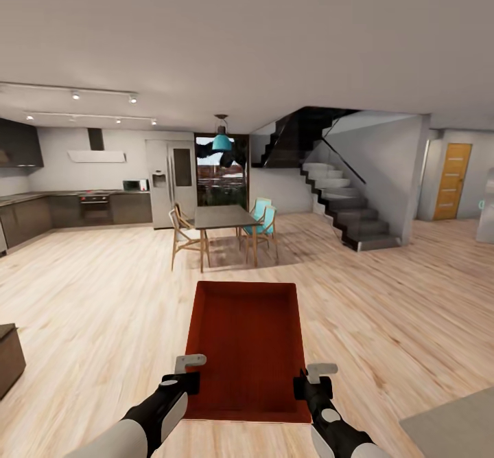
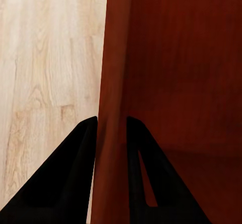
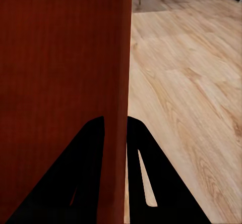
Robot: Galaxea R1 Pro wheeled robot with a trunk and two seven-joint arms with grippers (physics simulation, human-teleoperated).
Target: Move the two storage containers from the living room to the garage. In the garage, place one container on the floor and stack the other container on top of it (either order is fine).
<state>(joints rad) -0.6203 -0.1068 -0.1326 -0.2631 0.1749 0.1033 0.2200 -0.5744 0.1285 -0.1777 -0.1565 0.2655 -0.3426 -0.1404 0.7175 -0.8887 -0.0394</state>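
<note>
- The room: light plank floor [image 1: 103,321] running to a kitchen [image 1: 82,204] far ahead of the left fingers, a staircase [image 1: 343,204] far ahead of the right fingers, and an orange door [image 1: 453,180] beyond it. The head view alone shows the kitchen and the door.
- Dining table [image 1: 223,219] with chairs, straight ahead of both grippers and well apart from them, under a teal lamp [image 1: 221,142].
- Container [image 1: 248,345]: red-orange, open-topped, held level above the floor between the two grippers, its long sides in their grip.
- Left gripper [image 1: 186,370]: the left wrist view shows its fingers [image 2: 75,183] closed onto the container's left wall [image 2: 113,108], one finger outside and one inside; plank floor lies beyond the outer finger.
- Right gripper [image 1: 317,377]: the right wrist view shows its fingers [image 3: 146,183] pinching the right wall [image 3: 121,82] the same way, with floor past the outer finger and a chair leg at the far edge.
</note>
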